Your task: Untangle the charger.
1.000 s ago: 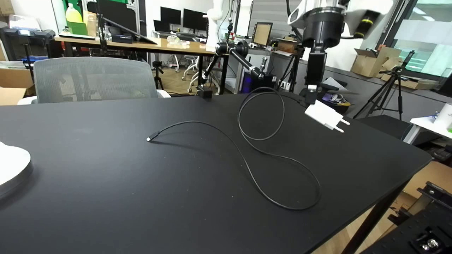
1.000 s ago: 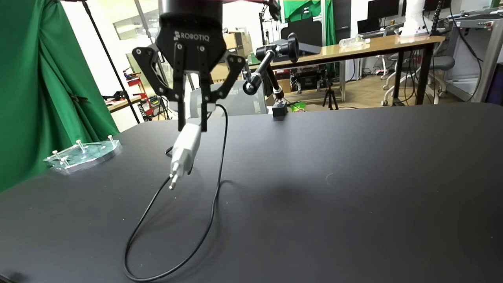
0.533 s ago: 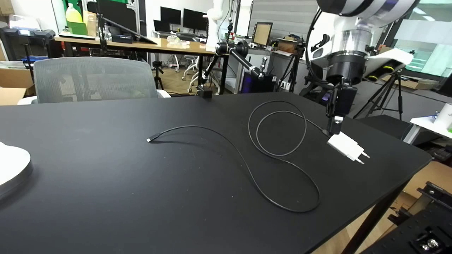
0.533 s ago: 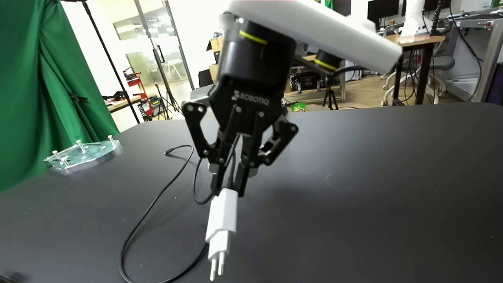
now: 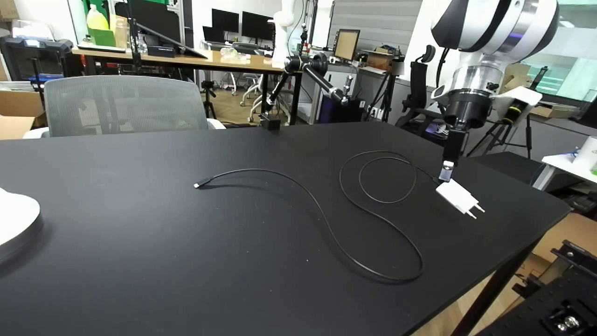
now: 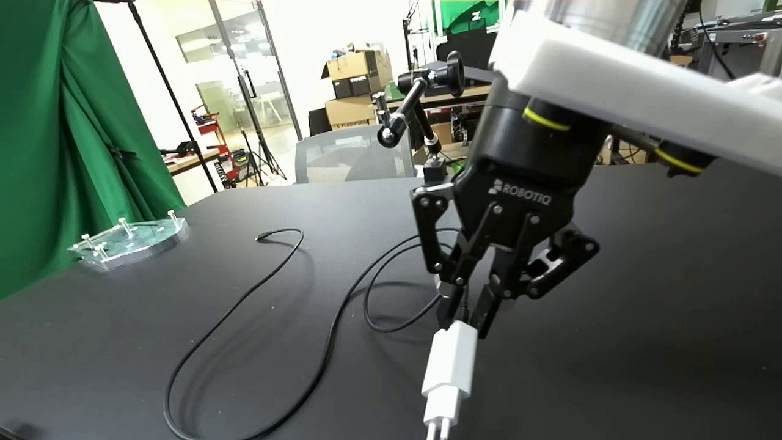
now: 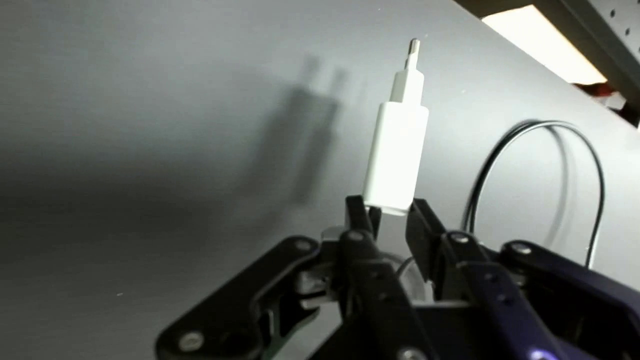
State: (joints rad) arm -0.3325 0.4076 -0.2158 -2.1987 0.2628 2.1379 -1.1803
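The charger's white plug (image 5: 459, 197) is held between the fingertips of my gripper (image 5: 445, 179), near the table's right side in this exterior view. The gripper (image 6: 464, 330) is shut on the plug's cable end, and the prongs point outward and down. In the wrist view the plug (image 7: 397, 155) casts a separate shadow, so it is above the table. The black cable (image 5: 396, 280) runs from the plug through one self-crossing loop near the gripper, then a wide bend. Its dark tip (image 5: 203, 183) lies at the far end; it also shows in an exterior view (image 6: 263, 236).
The black table (image 5: 140, 261) has its edge close to the plug's side. A jointed black stand (image 5: 270, 122) is on the back edge, with a grey chair (image 5: 126, 105) behind. A clear plate with upright screws (image 6: 131, 238) sits on the tabletop. A white rounded object (image 5: 18, 217) is at the left.
The gripper, still holding the plug, has moved lower and away from the back edge, rightward in both exterior views. The cable loop has followed and sits lower. The tip has stayed nearly still.
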